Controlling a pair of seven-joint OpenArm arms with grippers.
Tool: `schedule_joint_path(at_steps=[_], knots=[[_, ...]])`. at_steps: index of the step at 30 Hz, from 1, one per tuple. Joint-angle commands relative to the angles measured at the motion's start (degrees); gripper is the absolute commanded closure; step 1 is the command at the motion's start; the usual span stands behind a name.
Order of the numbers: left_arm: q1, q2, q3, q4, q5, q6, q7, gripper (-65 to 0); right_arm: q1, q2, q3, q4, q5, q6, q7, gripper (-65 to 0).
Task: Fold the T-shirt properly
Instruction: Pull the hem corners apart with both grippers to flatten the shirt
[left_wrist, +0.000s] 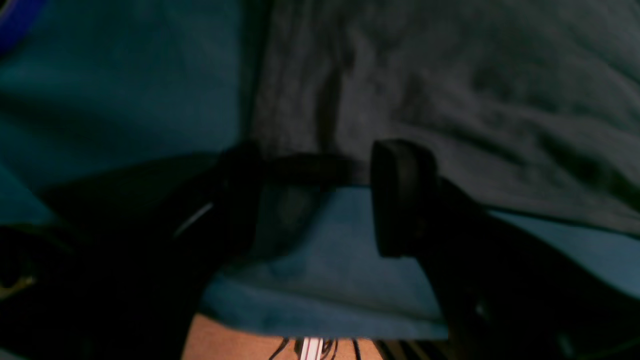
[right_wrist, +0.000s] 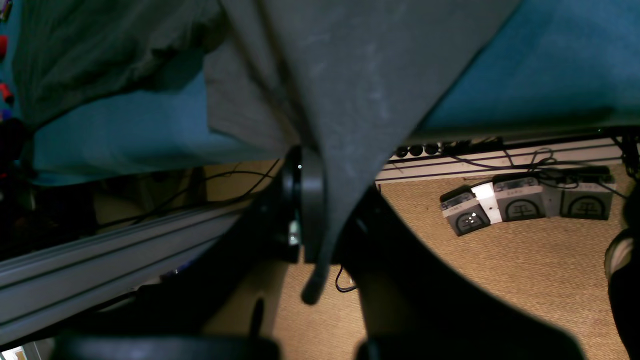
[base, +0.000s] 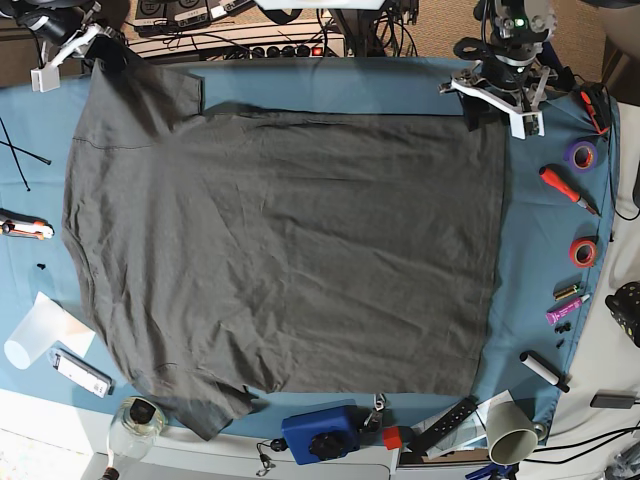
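Your blue cloth-covered tabletop (base: 545, 270), large wrinkled charcoal-grey cotton T-shirt (base: 290, 250) spread flat across it, your right pincer (right_wrist: 312, 215) clamped on a lifted corner, your left pincer (left_wrist: 320, 195) spread wide at the opposite hem corner.

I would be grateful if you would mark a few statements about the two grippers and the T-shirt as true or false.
1. The right gripper is shut on a corner of the T-shirt. True.
2. The left gripper is clamped on the shirt's hem. False: its jaws stand open at the shirt's corner, with blue table cloth showing between them.
3. The T-shirt is already folded in half. False: it lies spread open over the cloth.
4. A red-handled screwdriver lies on the cloth beside the shirt. True.
5. The shirt is white. False: it is dark grey.
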Motion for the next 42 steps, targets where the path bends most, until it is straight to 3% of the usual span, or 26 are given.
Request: schedule_joint_path(at_steps=[1,6,10,17,25,29,31,34,42], knots=[[-0.2,-0.2,-0.7,0.1,-0.1,0.1,-0.9,-33.8,-0.7,0.8,0.6,0.8,1.1,0.4,0.0,0.0],[-0.9,-0.2,-2.2,-1.9,-3.3,0.0,0.0,-33.5,-0.7,0.8,0.6,0.8,1.1,0.4,0.0,0.0],[-1.0,-0.2,-2.2,-2.2,-7.5,0.0,0.1,-28.7,-0.7,0.8,0.6,0.8,1.1,0.4,0.0,0.0],[-1.0,-0.2,-2.1,-2.3,-9.2,0.2,0.1,-25.9,-0.7,0.8,0.6,0.8,1.2,0.4,0.0,0.0],[-1.7,-0.2,-2.1,-2.9,-12.5,0.2,0.0,-14.5,-0.6,0.8,0.6,0.8,1.2,0.4,0.1,0.0],[-1.7,-0.2,-2.1,-2.9,-14.4,0.0,-0.2,0.0,-0.6,0.8,0.6,0.8,1.2,0.4,0.4,0.0],[-1.7,-0.2,-2.1,-2.9,-13.6,-0.4,-0.2,0.0,-0.6,0.8,0.6,0.8,1.2,0.4,1.2,0.0],[-1.7,-0.2,-2.2,-2.7,-10.7,-4.5,-0.2,0.0,-0.3,0.8,0.6,0.8,1.1,0.4,2.4,0.0],[-1.4,-0.2,-2.2,0.9,-7.3,-4.3,0.2,0.0,0.5,0.8,2.6,0.8,0.9,0.4,2.9,0.0]])
